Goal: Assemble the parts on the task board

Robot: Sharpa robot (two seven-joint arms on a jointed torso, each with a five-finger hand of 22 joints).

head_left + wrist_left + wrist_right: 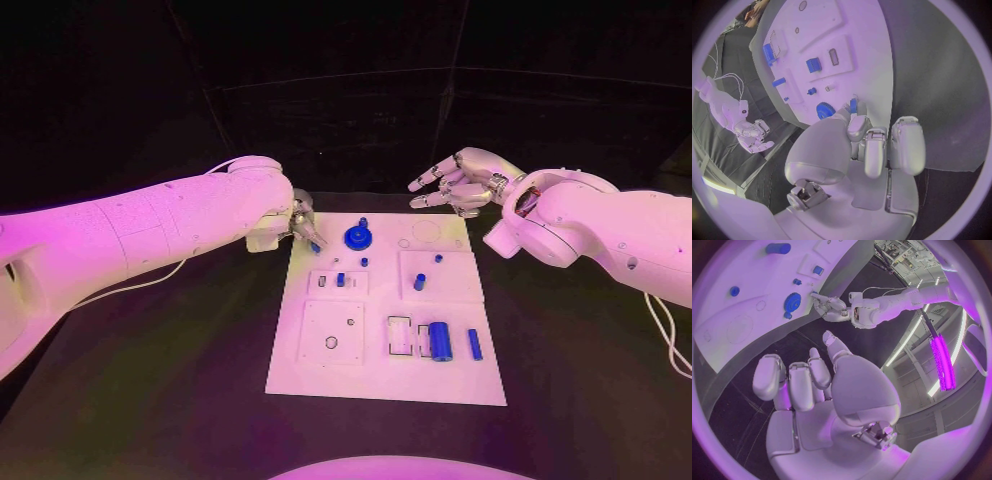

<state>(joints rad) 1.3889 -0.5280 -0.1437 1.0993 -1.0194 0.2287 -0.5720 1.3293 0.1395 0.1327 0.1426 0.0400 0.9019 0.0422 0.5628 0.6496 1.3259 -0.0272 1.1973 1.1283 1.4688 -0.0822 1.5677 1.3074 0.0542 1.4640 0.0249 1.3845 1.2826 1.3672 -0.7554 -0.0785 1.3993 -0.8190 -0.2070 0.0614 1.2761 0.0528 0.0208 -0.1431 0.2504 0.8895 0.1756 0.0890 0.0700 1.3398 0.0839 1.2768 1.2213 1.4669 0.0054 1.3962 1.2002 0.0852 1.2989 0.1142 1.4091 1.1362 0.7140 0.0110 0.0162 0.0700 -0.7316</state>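
L hand (299, 226) sits at the far left edge of the task board (329, 372), fingertips pinching a small blue part (853, 105) just beside the blue gear (358, 238). R hand (459, 184) hangs off the board's far right corner w/ fingers apart, nothing in them. Other blue parts lie well clear of both hands, nearer the board's middle.

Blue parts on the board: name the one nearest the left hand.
The small blue peg pinched in the left hand's fingertips at the board's far left corner. The round blue gear sits just beside it; the other blue parts lie farther down the board.
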